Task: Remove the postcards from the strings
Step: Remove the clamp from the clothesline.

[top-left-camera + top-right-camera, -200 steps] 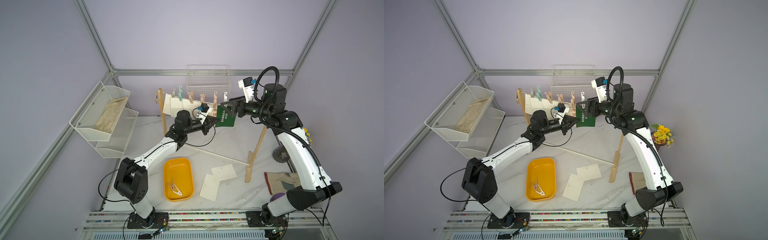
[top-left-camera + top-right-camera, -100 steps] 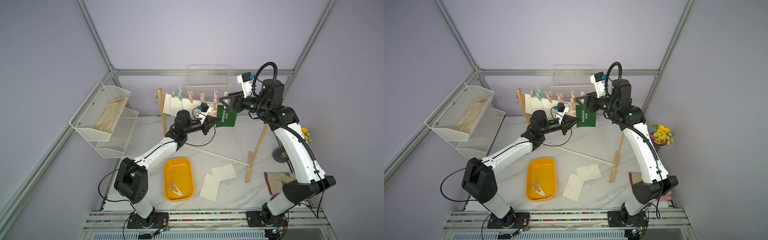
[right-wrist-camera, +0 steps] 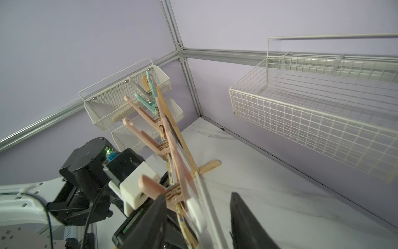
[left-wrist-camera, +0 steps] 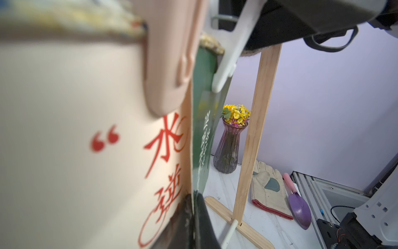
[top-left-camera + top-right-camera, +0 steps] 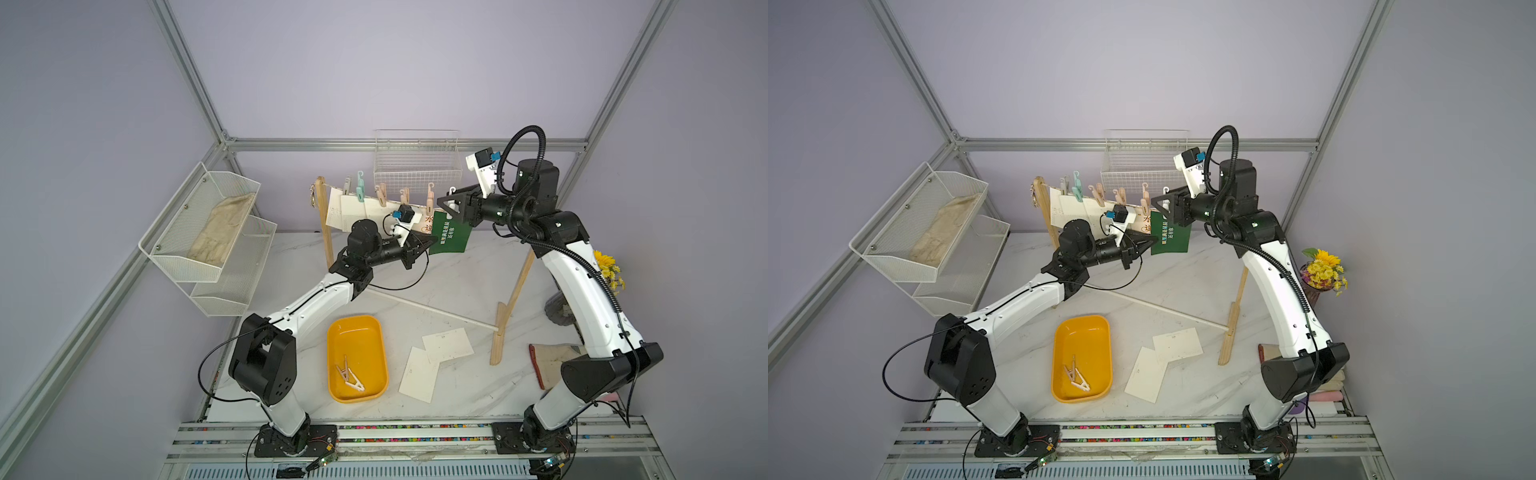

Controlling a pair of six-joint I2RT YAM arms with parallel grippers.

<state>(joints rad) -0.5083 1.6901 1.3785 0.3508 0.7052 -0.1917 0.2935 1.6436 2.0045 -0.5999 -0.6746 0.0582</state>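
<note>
Closing right claw [image 5: 448, 204], half-open, around white peg [image 4: 232, 51] atop green postcard [image 5: 451, 239]; pinching lower corner in shut left claw [image 5: 428, 244]; starting unpegging.

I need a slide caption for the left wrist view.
Left gripper pinches the dark green postcard, hanging beside a cream red-lettered postcard.

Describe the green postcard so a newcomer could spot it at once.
A string spans two wooden posts at the back. The green postcard hangs last on it, toward the right arm. Only it is dark; its neighbours are cream.
</note>
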